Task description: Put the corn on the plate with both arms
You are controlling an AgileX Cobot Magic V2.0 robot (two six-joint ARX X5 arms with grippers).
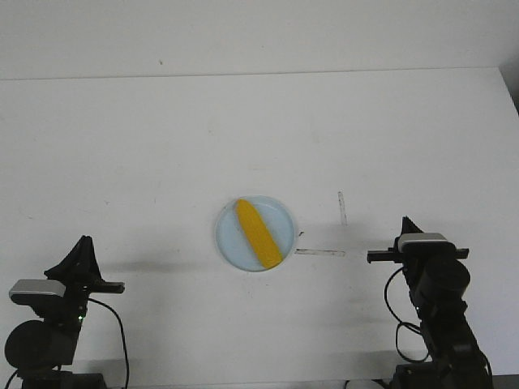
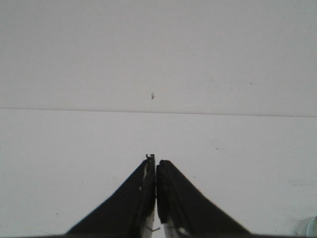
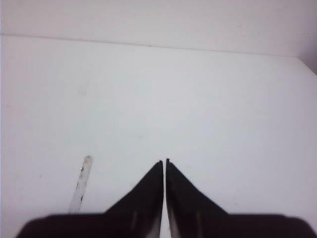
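Note:
The yellow corn [image 1: 259,233] lies diagonally on the light-blue plate [image 1: 229,238] at the table's middle in the front view. My left gripper [image 1: 83,241] is shut and empty at the near left, well away from the plate; in the left wrist view [image 2: 156,159] its jaws are pressed together over bare table. A sliver of the plate's rim [image 2: 311,227] shows at that view's corner. My right gripper [image 1: 405,221] is shut and empty at the near right of the plate; the right wrist view [image 3: 164,161] shows its jaws together over bare table.
Two clear tape strips lie on the table right of the plate, one crosswise [image 1: 319,253] and one lengthwise [image 1: 342,207]; the lengthwise one also shows in the right wrist view [image 3: 80,184]. The table's far edge [image 1: 243,74] meets a white wall.

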